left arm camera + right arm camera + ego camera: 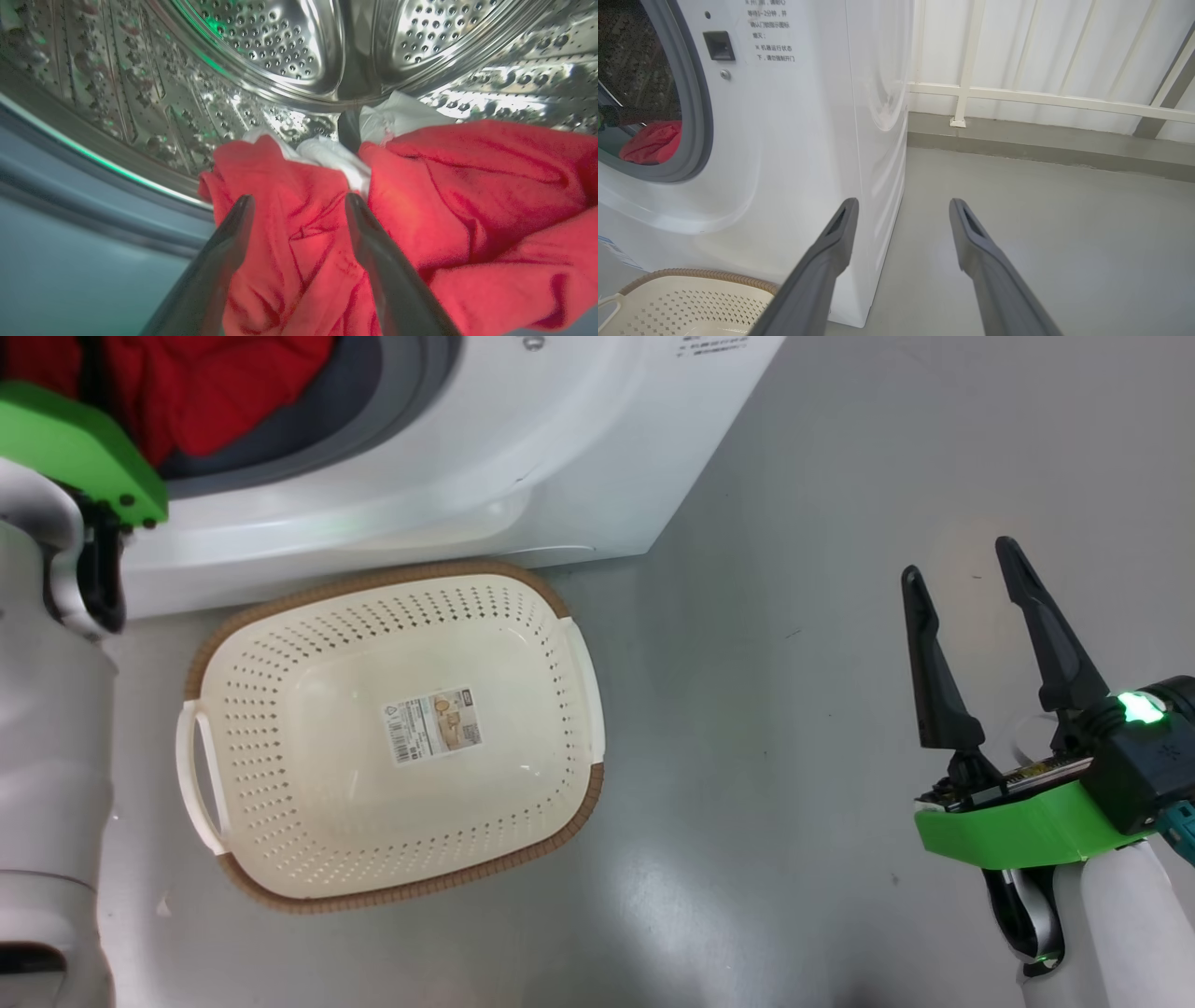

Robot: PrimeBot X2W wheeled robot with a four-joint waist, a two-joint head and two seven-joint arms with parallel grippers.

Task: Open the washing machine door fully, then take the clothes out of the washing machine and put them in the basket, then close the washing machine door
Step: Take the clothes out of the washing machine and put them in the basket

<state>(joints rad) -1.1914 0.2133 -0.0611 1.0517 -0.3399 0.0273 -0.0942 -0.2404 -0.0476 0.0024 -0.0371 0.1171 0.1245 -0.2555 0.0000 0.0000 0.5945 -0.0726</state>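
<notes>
Both jaws wide, left tool points into the clothes.

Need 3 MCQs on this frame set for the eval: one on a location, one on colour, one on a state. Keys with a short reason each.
1. Where is the basket?
A. on the floor in front of the washing machine
B. on top of the machine
C. on a shelf

2. What colours are the clothes?
A. blue and grey
B. red and white
C. all black

3. What is the left end effector doing?
A. shut on a garment
B. open above the basket
C. open, reaching at the clothes inside the drum

Key:
1 A: the head view shows it on the grey floor before the machine's front.
2 B: the left wrist view shows red fabric with a white piece behind it.
3 C: its fingers stand apart, with red fabric between them and steel drum wall around.
</notes>
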